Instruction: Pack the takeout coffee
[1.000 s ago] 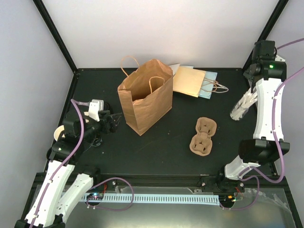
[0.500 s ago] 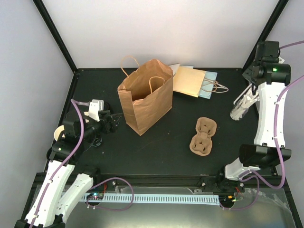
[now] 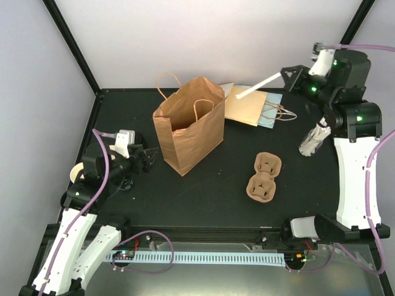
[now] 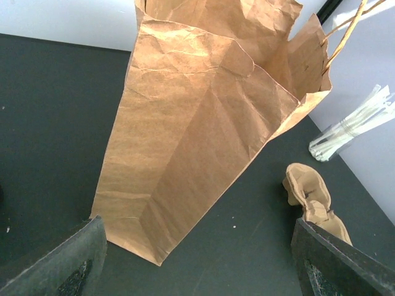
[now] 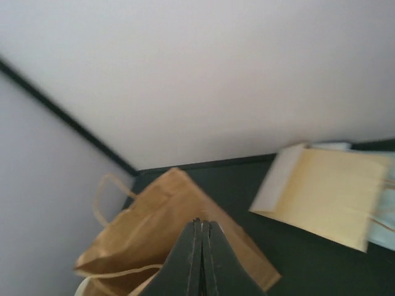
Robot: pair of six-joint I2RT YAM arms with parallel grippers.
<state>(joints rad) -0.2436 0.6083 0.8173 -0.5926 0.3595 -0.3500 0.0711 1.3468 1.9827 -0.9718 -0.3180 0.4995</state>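
Pinching a white stick (image 3: pixel 256 85), the right gripper (image 3: pixel 284 75) is squeezing shut. The left gripper (image 3: pixel 147 159) is gaping wide and empty, one paper cup (image 3: pixel 76 173) peeking behind it. Probably light and squashy, it is needing a soft hold round its side.

Takeout coffee cup at the table's 9 o'clock edge

One cream-white paper cup (image 3: pixel 76 173) shows only part of its round rim and pale wall. It stands near the left edge of the black table (image 3: pixel 216 203), mostly hidden behind the left arm (image 3: pixel 80 228). Its sleeve and its twin cannot be made out.
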